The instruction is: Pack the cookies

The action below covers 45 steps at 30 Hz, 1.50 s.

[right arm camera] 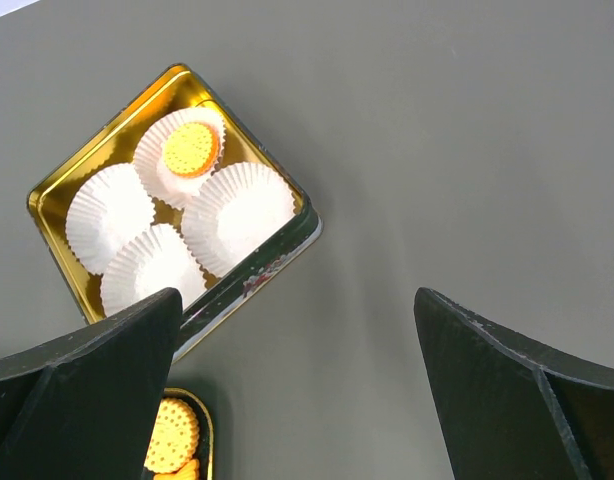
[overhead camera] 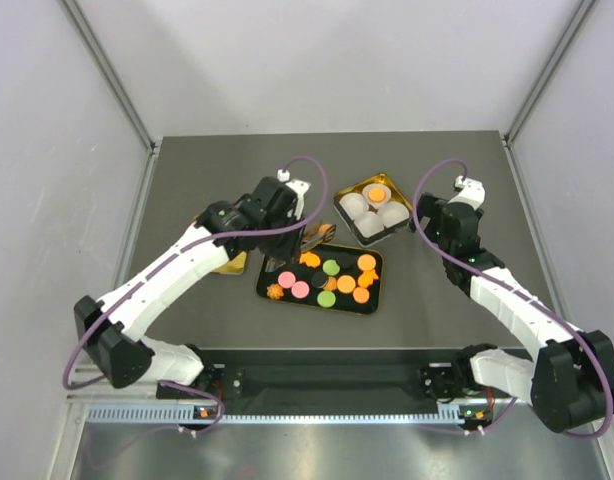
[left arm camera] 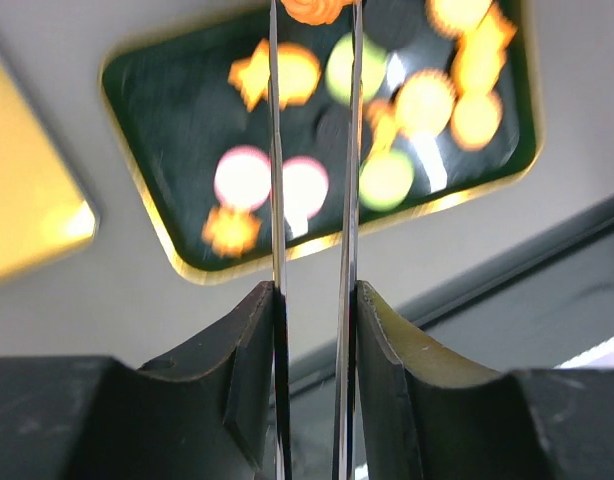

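Left pincer (left arm camera: 314,30) narrowly around orange cookie (left arm camera: 309,8)

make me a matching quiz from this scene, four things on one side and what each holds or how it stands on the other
1 left gripper
2 right gripper
3 gold tin
4 black tray

a white paper cups inside
b open, empty
c loose cookies inside
d shut on an orange cookie

Pairs: 1-d, 2-b, 3-a, 4-c
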Tool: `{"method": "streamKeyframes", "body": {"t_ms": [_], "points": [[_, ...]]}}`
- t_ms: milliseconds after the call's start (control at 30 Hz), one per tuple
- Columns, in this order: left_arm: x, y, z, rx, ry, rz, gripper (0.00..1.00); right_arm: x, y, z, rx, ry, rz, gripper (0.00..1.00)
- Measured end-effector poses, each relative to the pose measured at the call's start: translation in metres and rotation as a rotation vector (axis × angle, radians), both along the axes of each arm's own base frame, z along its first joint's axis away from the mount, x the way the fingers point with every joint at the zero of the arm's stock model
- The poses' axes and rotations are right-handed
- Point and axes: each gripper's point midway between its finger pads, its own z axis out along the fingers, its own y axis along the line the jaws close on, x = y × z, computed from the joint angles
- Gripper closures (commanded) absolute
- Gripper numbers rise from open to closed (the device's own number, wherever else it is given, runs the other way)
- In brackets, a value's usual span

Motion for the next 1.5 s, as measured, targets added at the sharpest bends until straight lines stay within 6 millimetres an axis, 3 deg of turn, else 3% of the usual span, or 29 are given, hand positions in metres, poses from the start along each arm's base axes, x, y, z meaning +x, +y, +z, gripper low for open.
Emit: {"method": "streamKeyframes", "body": {"t_ms": [433, 700, 900, 1500], "points": [[0.086, -0.102, 0.004, -0.155, -0.056, -0.068, 0.73, 0.000, -0.003, 0.001, 0.000, -0.002, -0.008, 0.00], [0.121, -0.153, -0.030, -0.206, -0.020, -0.119, 0.74, -0.001, -0.007, 0.011, 0.005, -0.033, -0.026, 0.00], [0.127, -0.167, -0.054, -0.205, 0.021, -0.138, 0.73, -0.001, -0.009, 0.012, 0.008, -0.037, -0.034, 0.00], [0.130, -0.170, -0.051, -0.215, 0.011, -0.141, 0.63, 0.000, -0.010, 0.012, 0.008, -0.037, -0.037, 0.00]]}}
